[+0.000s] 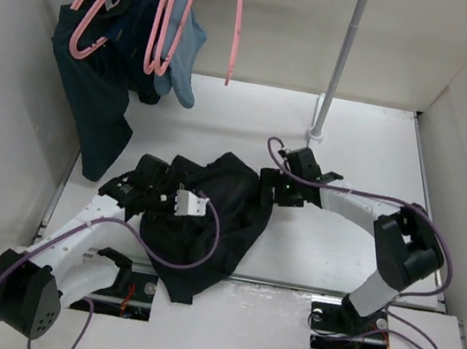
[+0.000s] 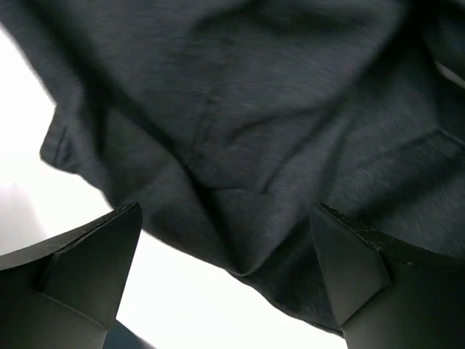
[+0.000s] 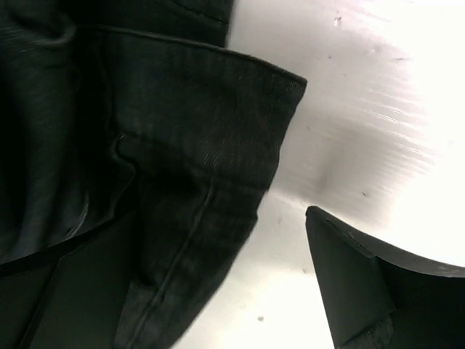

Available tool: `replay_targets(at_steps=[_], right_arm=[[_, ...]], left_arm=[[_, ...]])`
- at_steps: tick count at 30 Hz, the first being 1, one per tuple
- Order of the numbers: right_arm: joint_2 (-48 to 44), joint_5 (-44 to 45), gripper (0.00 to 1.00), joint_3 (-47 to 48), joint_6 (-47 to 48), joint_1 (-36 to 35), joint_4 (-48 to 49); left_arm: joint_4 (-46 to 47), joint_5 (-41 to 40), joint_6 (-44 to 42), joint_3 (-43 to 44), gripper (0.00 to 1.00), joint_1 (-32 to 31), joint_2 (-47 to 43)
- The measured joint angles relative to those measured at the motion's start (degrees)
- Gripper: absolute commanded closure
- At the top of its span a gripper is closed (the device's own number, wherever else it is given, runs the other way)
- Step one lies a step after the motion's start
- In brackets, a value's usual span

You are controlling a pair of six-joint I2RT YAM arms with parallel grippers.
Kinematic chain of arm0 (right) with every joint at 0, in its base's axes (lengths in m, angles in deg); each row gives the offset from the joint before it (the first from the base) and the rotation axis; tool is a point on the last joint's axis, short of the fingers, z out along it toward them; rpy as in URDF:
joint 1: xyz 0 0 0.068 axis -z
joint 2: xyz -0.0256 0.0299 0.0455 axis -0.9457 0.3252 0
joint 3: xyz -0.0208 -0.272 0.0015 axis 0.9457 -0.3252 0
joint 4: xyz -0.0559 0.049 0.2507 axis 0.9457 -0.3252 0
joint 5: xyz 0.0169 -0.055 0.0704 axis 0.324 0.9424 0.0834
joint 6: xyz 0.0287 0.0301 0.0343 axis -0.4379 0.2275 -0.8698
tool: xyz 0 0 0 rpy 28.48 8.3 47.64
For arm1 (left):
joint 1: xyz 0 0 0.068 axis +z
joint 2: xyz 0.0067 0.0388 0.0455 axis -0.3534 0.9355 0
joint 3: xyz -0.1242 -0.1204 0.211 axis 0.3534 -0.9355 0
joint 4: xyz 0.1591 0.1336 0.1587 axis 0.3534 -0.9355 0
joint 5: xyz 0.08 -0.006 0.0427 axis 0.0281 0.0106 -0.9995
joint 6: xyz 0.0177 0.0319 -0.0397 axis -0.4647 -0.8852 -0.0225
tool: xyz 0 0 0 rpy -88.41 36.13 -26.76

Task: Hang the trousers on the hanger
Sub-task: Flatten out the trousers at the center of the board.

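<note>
White counter (image 1: 356, 141). Black trousers (image 1: 207, 224) lie crumpled on it, just beyond the arm bases: soft, limp, light cloth, best pinched at a hem or the waistband. An empty pink hanger (image 1: 235, 23) hangs well beyond the trousers. Left tool (image 2: 225, 211) and right tool (image 3: 218, 214) gape apart at the trousers' edges, gripping nothing. No legible writing.

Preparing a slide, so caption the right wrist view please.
Open right end effector at the hemmed edge of black trousers lying on the white table.
</note>
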Motion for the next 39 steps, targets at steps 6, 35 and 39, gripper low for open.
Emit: replay_targets(at_steps=[6,35,39], right_arm=[[5.70,-6.80,0.82,1.07,-1.75,0.92,3.41],[-20.24,10.62,1.00,17.07,-18.97,15.15,-3.30],[-21.57,14.71,1.00,17.55,-20.33,15.34,-4.07]], left_arm=[[-4.17,-0.13,-6.03,0.00,0.00,-0.50,0.00],[-3.56,9.68,-11.82,15.19,0.00,-15.89,26.95],[-2.12,9.29,-13.90,13.66,0.07,-17.44,28.15]])
